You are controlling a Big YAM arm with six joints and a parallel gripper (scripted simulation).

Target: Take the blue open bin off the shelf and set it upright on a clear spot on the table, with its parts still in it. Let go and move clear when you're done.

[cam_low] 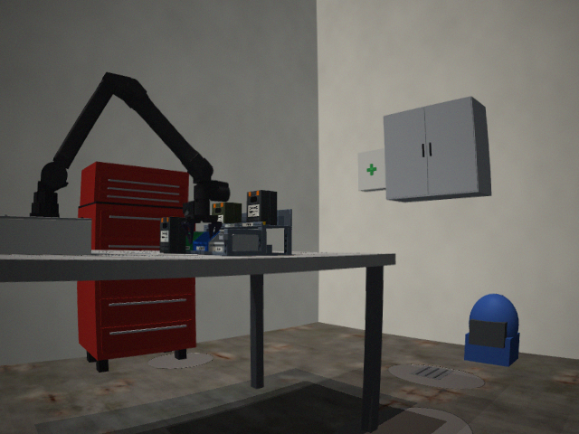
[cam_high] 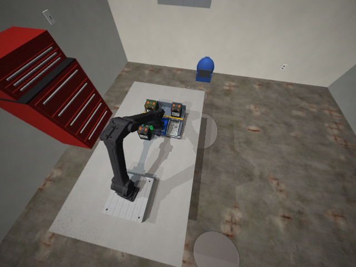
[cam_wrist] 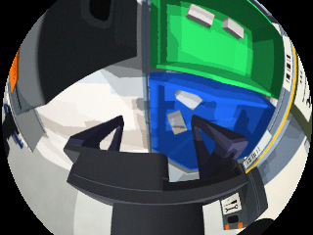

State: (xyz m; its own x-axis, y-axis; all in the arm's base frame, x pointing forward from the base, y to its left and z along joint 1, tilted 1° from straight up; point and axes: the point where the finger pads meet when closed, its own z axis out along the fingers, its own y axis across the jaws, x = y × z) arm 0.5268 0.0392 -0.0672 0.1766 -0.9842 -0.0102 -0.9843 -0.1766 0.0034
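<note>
The blue open bin (cam_high: 164, 126) (cam_low: 200, 244) (cam_wrist: 215, 104) stands upright in the lower level of the grey shelf (cam_high: 164, 104) (cam_low: 285, 217). In the wrist view, a white part (cam_wrist: 188, 99) and a grey part (cam_wrist: 177, 122) lie in it. My gripper (cam_wrist: 157, 117) is open, with nothing between its fingers. In the wrist view, one finger shows over the blue bin and the other over the pale table beyond the bin's near edge. The height of the fingertips above the bin's rim is hard to tell.
A green bin (cam_wrist: 210, 46) with pale parts sits beside the blue one. A black box (cam_high: 144, 133) (cam_low: 171, 234) stands in front of the shelf. Another dark box (cam_high: 176, 109) (cam_low: 261, 206) and an olive box (cam_high: 151, 105) (cam_low: 226, 212) stand on the shelf's top.
</note>
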